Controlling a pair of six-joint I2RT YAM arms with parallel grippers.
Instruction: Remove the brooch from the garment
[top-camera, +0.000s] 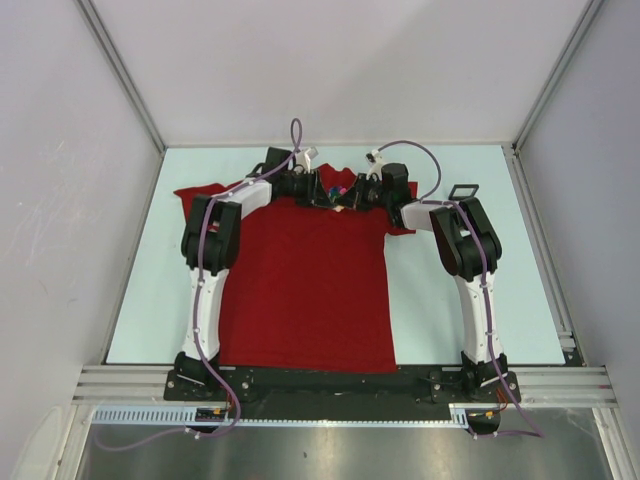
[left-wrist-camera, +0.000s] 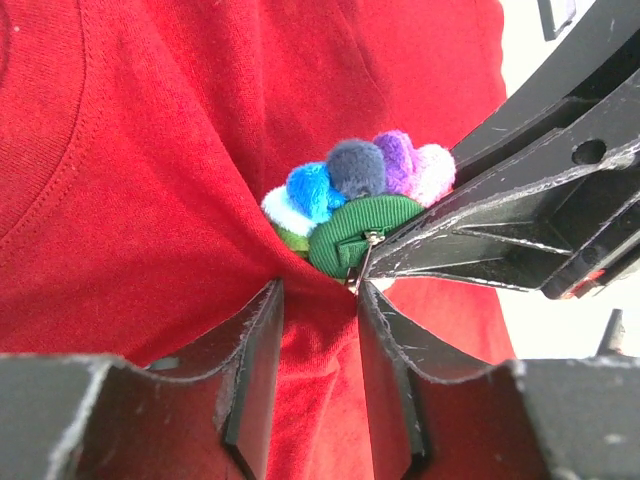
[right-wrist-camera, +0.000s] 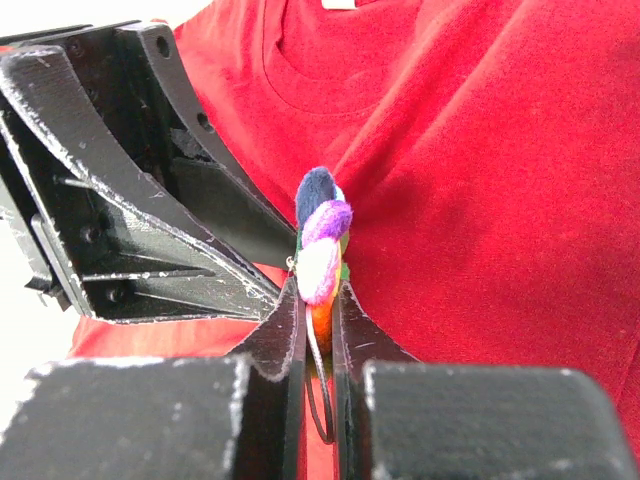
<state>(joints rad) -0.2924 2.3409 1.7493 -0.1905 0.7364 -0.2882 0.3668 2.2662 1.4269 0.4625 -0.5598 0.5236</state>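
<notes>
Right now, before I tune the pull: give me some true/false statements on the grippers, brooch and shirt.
1. The right gripper has its jaws shut on the brooch. True.
2. The brooch lies loose on the table. False: it sits against the garment near the neckline, gripped.
3. The garment is blue. False: it is dark red.
4. The left gripper holds the brooch. False: red fabric sits between its jaws, right beside the brooch.
5. Both grippers work at the garment's neck end. True.
</notes>
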